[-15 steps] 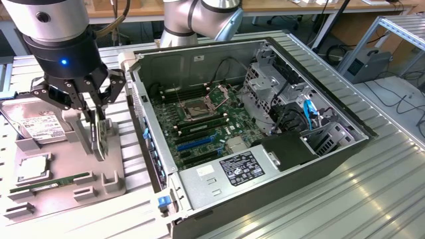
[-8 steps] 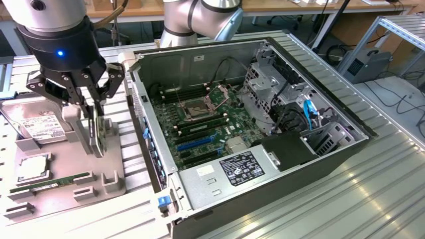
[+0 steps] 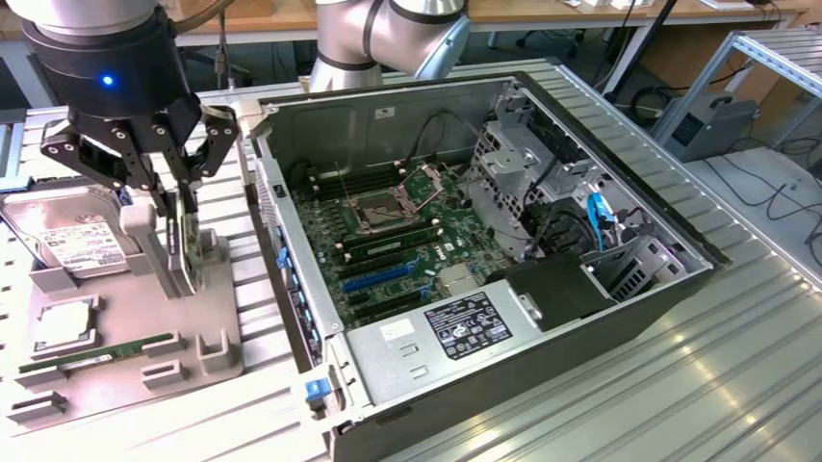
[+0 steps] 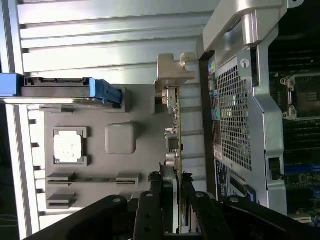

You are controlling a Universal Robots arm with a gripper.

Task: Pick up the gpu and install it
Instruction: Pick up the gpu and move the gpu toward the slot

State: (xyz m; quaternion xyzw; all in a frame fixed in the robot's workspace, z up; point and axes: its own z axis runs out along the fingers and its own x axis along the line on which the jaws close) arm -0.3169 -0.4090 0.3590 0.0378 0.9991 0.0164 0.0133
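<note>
Closest to the wrist lens, black fingers (image 4: 166, 175) of the gripper (image 4: 175, 178), pressed against both faces of the gpu (image 4: 176, 125), pinching the edge-on board. Standing upright on its long edge, seated in the grey fixture tray (image 4: 97, 160), silvery bracket (image 4: 172, 75) at the end away from the grip. Long axis parallel to the near wall of the open computer case (image 3: 385, 115), just beside it on the exterior view's left. Reaching straight down from above, wrist vertical, jaws square across the card's thickness. Hard drive (image 3: 71, 241), processor (image 3: 64, 325) and green memory stick (image 3: 103, 348) lying in the same tray, apart from the grip. Blue slots (image 3: 372, 276) bare on the board inside the case
</note>
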